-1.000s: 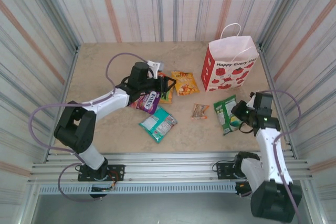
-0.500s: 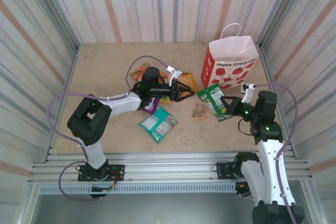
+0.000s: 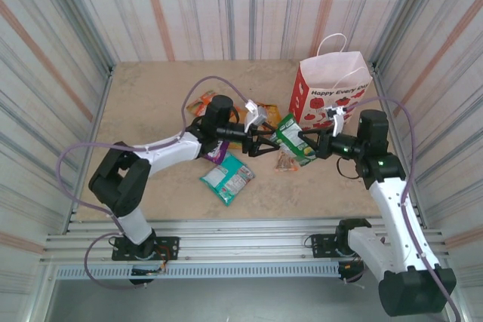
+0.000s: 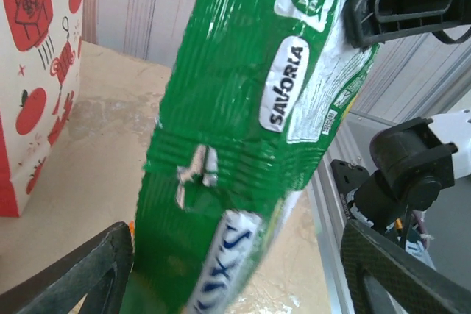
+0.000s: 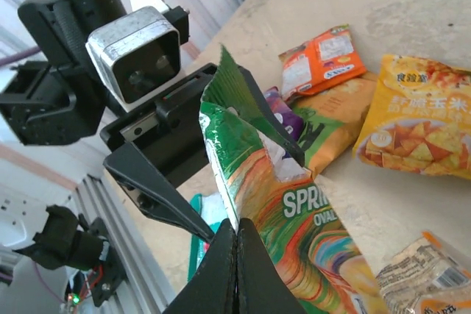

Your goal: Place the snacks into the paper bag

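My right gripper (image 3: 305, 143) (image 5: 237, 255) is shut on the edge of a green snack packet (image 3: 290, 136) (image 4: 250, 123) (image 5: 294, 204) and holds it in the air at mid-table. My left gripper (image 3: 266, 144) (image 4: 235, 284) is open, one finger (image 4: 81, 277) on each side of that packet, apart from it. More snacks lie on the table: teal (image 3: 226, 176), purple (image 3: 214, 148), orange (image 3: 204, 101) (image 5: 324, 60), yellow (image 3: 269, 115) (image 5: 416, 115) and a small brown one (image 3: 285, 161) (image 5: 419, 277). The paper bag (image 3: 332, 96) (image 4: 33, 86) stands upright at the back right.
Corrugated walls (image 3: 60, 50) close in the table on three sides. An aluminium rail (image 3: 226, 239) runs along the near edge by the arm bases. The left arm's cable (image 3: 204, 84) loops above the orange packet.
The right gripper lifted the green packet off the table at the right and carried it left to mid-table. The left arm swung right to meet it, and its jaws widened.
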